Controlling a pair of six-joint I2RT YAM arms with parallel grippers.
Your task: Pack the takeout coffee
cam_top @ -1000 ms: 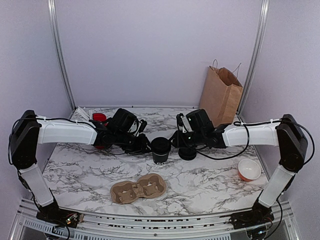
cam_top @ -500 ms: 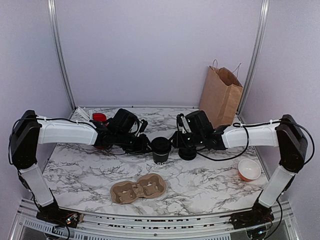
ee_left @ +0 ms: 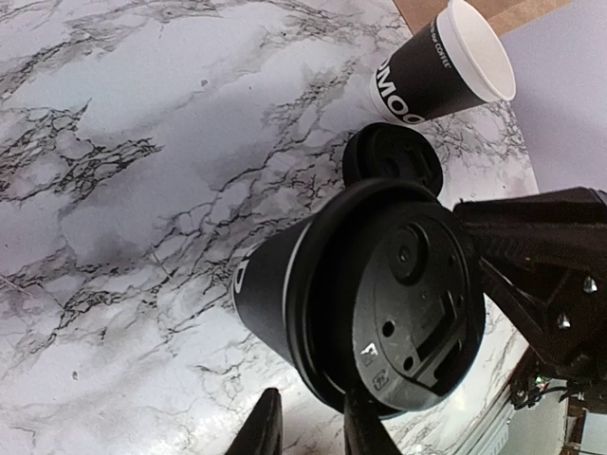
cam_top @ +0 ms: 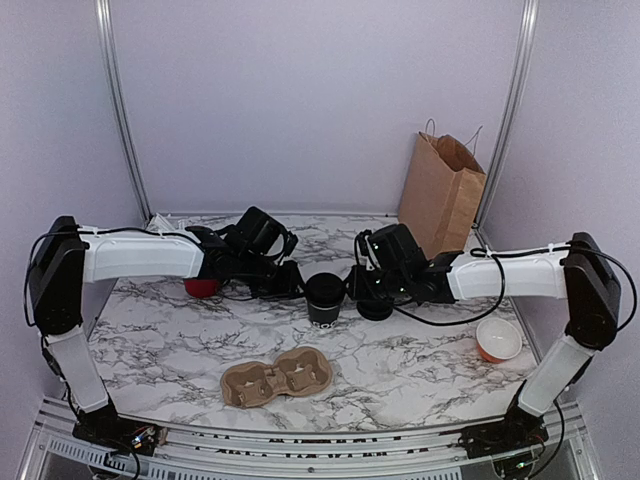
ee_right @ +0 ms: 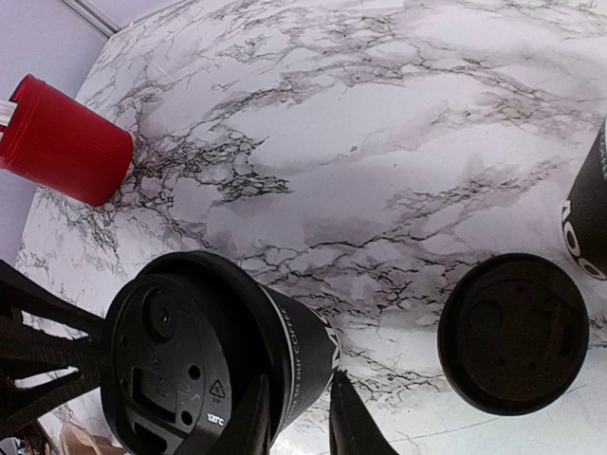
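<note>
The takeout coffee point(cam_top: 323, 298), a small black cup with white print and a black lid, stands upright mid-table. It fills the left wrist view point(ee_left: 379, 294) and shows in the right wrist view point(ee_right: 209, 351). My left gripper point(cam_top: 290, 282) is just left of it, its jaws a narrow gap apart and empty point(ee_left: 313, 431). My right gripper point(cam_top: 352, 285) is just right of it, its jaws also narrowly apart point(ee_right: 299, 422), beside the cup's wall. Neither holds the cup.
A loose black lid point(cam_top: 375, 308) lies right of the cup. A second black cup, open, point(ee_left: 441, 66) stands behind it. A red cup point(cam_top: 202, 287), an orange bowl point(cam_top: 498, 340), a paper bag point(cam_top: 440, 190) and a cardboard carrier point(cam_top: 277, 378) are around.
My left arm has shifted only slightly. My right gripper is still close to the lidded cup. The cup stays put.
</note>
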